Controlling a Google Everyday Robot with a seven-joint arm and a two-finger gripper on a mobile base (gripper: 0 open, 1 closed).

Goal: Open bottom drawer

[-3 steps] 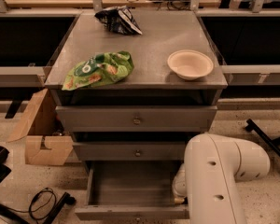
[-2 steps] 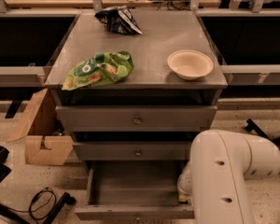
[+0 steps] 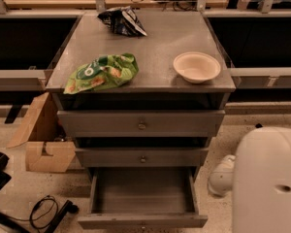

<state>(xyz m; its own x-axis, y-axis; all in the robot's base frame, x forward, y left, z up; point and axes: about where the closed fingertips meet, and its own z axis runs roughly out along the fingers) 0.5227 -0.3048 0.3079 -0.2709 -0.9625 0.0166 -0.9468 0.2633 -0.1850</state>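
Swung off to the right since a second ago, the robot's smooth white arm (image 3: 267, 178) no longer overlaps the cabinet; its small rounded end sits just beside the right corner of the open drawer, apart from it. The gripper is at that small rounded end, left of the bulky shell at the lower right, but I cannot tell its state. The bottom drawer (image 3: 111, 221) stands pulled well out toward me, a shallow matte grey box, its long axis running left to right and its flat front facing forward. Above it the middle drawer (image 3: 102, 157) and top drawer (image 3: 97, 123) are shut, each with a small round metal knob. On the dull grey cabinet top (image 3: 160, 40) lie a crinkled green bag (image 3: 103, 72), a dark crumpled bag (image 3: 122, 21) and a pale round bowl (image 3: 197, 66)
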